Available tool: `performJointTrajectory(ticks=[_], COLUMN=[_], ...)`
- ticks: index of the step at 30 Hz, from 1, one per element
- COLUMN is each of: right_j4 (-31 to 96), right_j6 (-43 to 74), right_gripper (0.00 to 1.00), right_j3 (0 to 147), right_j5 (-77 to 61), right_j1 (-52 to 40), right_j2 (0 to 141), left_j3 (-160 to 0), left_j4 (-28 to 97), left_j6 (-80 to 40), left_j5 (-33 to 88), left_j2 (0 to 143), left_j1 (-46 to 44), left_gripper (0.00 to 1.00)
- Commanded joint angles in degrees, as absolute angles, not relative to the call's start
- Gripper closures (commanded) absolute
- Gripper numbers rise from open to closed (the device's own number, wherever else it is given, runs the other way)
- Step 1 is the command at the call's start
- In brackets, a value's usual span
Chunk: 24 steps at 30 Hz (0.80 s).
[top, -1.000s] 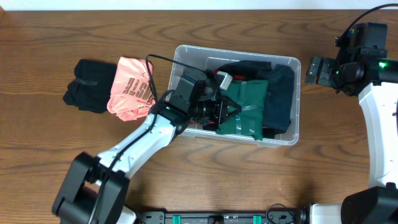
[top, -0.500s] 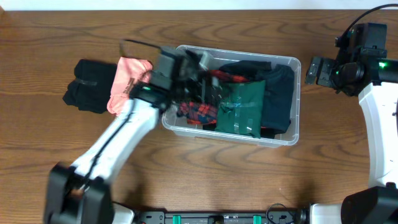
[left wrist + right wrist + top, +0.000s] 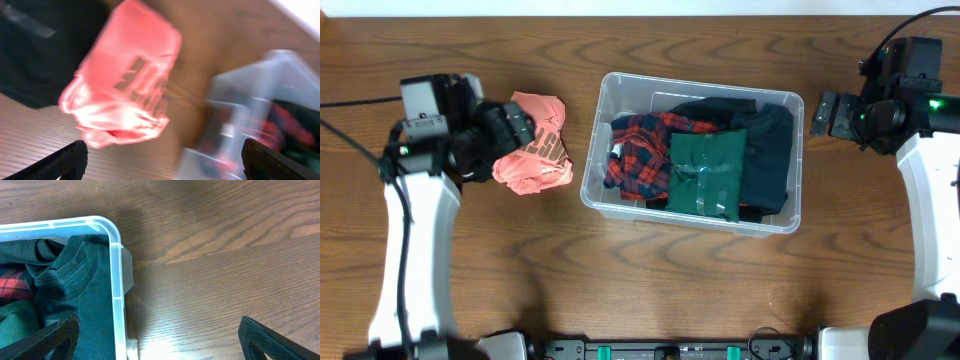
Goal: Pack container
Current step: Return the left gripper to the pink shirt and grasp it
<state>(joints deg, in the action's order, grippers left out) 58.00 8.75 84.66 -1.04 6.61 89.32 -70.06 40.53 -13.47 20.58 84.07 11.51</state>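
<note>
Between the two grippers: large rectangular clear plastic bin (image 3: 700, 81), rounded corners, thick rim. It holds a red plaid shirt (image 3: 640, 152), a folded green garment (image 3: 706, 176) and a navy top (image 3: 770, 150). Left gripper (image 3: 523, 128) spread wide, empty, at crumpled pink shirt (image 3: 535, 150). Right gripper (image 3: 160, 341) just off bin's corner, also wide, empty.

container (image 3: 593, 165) mid-table (image 3: 720, 290), garments (image 3: 705, 175) piled in it; 1 crumpled shirt (image 3: 535, 150) just left of it
</note>
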Motion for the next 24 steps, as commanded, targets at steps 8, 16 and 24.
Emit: performJointTrajectory(ticks=[8, 16, 24], right_j4=[58.48, 58.59, 58.61], right_j6=[8.91, 8.91, 8.88], right_gripper=[0.01, 0.01, 0.01], right_j3=[84.64, 84.64, 84.64], right_j5=[-0.89, -0.89, -0.89], right_j1=[6.68, 6.68, 6.68], right_j2=[88.79, 88.79, 88.79], left_j3=[-69.36, -69.41, -70.08], left_j4=[30.57, 26.68, 30.24], left_j6=[1.72, 1.69, 1.67], left_j5=[30.85, 36.69, 48.05], left_j2=[105.89, 116.11, 114.37], left_j1=[16.80, 16.95, 16.97], left_gripper=[0.02, 0.00, 0.90])
